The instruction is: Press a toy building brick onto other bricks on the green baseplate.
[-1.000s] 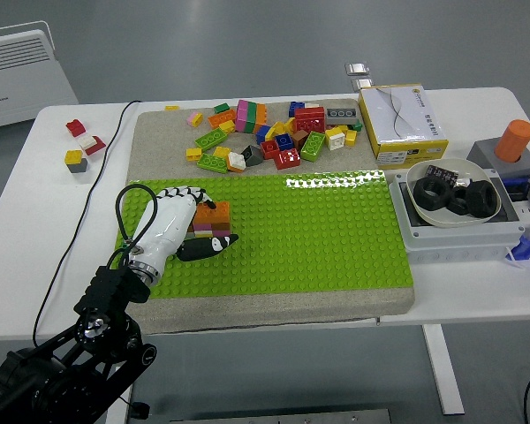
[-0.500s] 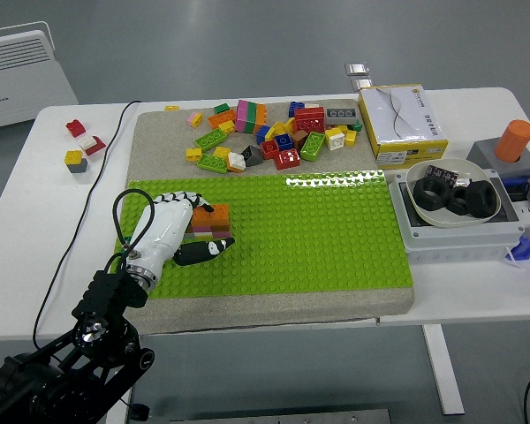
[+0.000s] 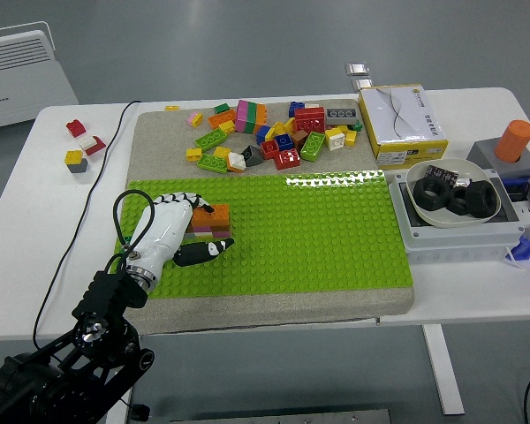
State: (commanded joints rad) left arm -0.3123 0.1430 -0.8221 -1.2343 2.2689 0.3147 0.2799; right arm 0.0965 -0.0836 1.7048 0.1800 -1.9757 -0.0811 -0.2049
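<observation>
Fingers of your left robot hand (image 3: 184, 228) curl around the small stack of orange, pink and brown toy bricks (image 3: 211, 221) sitting on the studded green baseplate's (image 3: 318, 230) left part.

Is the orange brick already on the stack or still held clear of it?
On the stack. The orange brick sits flush atop the small brick stack on the green baseplate, with the left hand wrapped around it.

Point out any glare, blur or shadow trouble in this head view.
Head view: a white glare streak sits on the green baseplate along its far edge; lighting elsewhere is even and soft. The left hand and the orange brick stack read sharp, without motion blur; shadows are faint.
</observation>
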